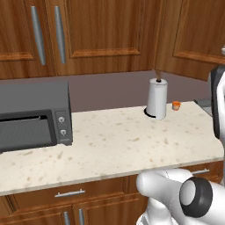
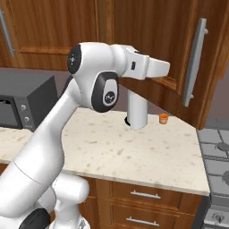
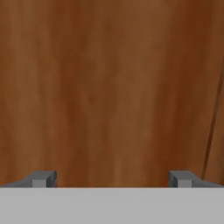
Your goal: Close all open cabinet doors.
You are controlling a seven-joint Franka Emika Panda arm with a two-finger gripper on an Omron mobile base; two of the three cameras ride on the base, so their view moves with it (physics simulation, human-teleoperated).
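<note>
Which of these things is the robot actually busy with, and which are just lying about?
Part of the job:
open cabinet door with its long handle
closed cabinet doors
pincer, open, facing wood

Just lying about:
toaster oven
paper towel roll
small orange cup
counter
stove

A speckled beige countertop [image 1: 114,140] runs across the scene. At its left end sits a dark grey toaster oven [image 1: 33,116] with two round knobs on its right panel — door shut. Toward the back stands a white paper towel roll [image 1: 157,99], upright on a dark holder. Just beside it, to the right, is a small orange cup [image 1: 176,105] — apart from the roll, not touching. Below the counter edge are wooden drawer fronts [image 2: 145,193] with horizontal silver handles. A grey stovetop [image 2: 217,150] adjoins the counter's right end.
</note>
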